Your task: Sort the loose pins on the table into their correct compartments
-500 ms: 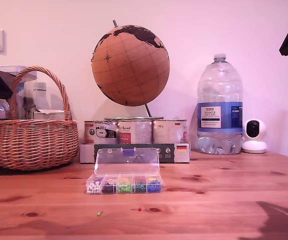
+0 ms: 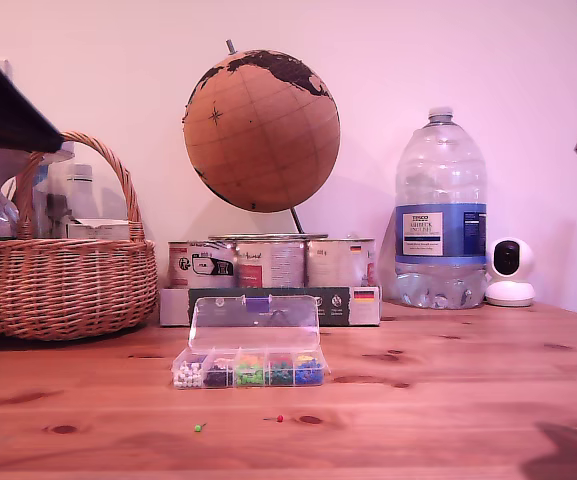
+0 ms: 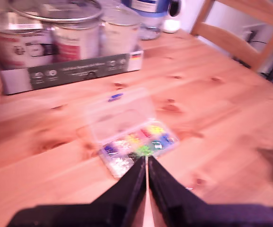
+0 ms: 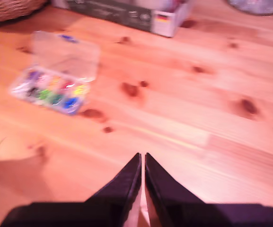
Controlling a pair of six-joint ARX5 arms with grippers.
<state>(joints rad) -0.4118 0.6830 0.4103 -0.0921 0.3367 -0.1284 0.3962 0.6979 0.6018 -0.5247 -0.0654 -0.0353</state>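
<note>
Both hands pinched to a sliver, empty, high over worktop; approach step.
Green pin and red pin loose just before organiser box; next: drop, open, pinch one.

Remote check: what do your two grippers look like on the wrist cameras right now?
My first gripper and my second gripper look alike: matte black fingers that taper from a broad base to narrow pointed tips. No cables, markings or labels show on the grippers in either wrist view. The exterior view catches only dark edges of the arms.
</note>
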